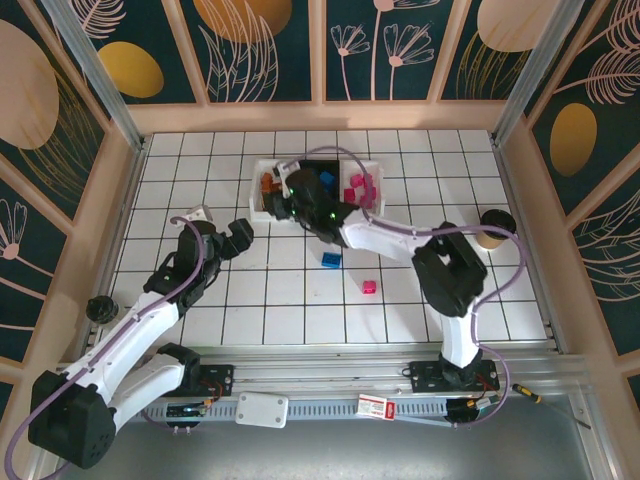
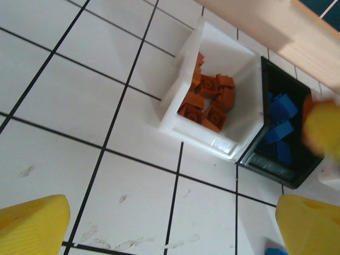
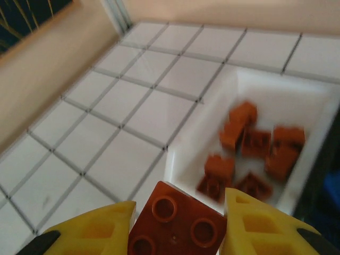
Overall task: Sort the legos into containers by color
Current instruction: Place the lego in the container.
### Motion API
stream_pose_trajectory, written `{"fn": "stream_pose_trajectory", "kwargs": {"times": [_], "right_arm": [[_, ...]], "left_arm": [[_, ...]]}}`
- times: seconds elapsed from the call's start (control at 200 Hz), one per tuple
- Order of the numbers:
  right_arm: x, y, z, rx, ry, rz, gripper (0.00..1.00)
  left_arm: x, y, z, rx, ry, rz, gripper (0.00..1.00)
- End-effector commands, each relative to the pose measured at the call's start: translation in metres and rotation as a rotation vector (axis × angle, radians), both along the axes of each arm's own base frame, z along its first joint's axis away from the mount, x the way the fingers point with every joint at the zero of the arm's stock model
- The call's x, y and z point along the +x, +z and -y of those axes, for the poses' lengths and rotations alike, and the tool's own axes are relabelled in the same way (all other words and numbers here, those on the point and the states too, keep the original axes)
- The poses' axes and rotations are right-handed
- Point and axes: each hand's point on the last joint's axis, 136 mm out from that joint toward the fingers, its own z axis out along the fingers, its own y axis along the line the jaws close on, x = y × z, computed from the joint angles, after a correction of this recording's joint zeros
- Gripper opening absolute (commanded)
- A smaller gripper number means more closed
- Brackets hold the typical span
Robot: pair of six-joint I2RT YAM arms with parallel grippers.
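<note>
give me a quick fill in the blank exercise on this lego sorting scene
1. The right tool is shut on an orange-brown brick; the left tool is ____.
2. The black bin holds bricks that are ____.
3. The other orange-brown bricks lie in a ____ bin.
4. Near the loose blue brick lies a loose brick that is ____.
Missing words: open, blue, white, pink.

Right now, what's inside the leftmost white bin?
A loose pile of orange-brown bricks lies in the white bin, no other colour. The pile hides the floor beneath it, so any buried bricks can't be seen.
</note>
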Motion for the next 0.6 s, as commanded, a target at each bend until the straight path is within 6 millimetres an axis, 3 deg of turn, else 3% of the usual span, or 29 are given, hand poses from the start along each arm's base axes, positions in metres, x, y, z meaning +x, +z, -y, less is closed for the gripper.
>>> {"fn": "stream_pose_trajectory", "kwargs": {"times": [0.0,0.165,0.29,0.445,0.596], "right_arm": [[0.025,-0.019,-0.017,-0.038,0.042,-0.041,0.25],[0.071,-0.027,-0.027,-0.035,-0.013,-0.059,0.28],[0.095,-0.03,-0.026,-0.001,-0.066,-0.09,0.35],[0.106,-0.022,-0.026,0.048,-0.067,-0.103,0.64],[0.103,0.007,-0.019,0.047,-0.058,-0.057,0.7]], "left_arm": [[-0.001,-0.004,0.004,-0.03,-0.006,-0.004,0.99],[-0.002,-0.014,0.007,-0.031,-0.024,-0.034,0.99],[-0.001,-0.017,0.011,-0.035,-0.038,-0.04,0.99],[0.001,-0.021,0.019,-0.046,-0.076,-0.045,0.99],[0.002,-0.027,0.032,-0.068,-0.136,-0.065,0.99]]}}
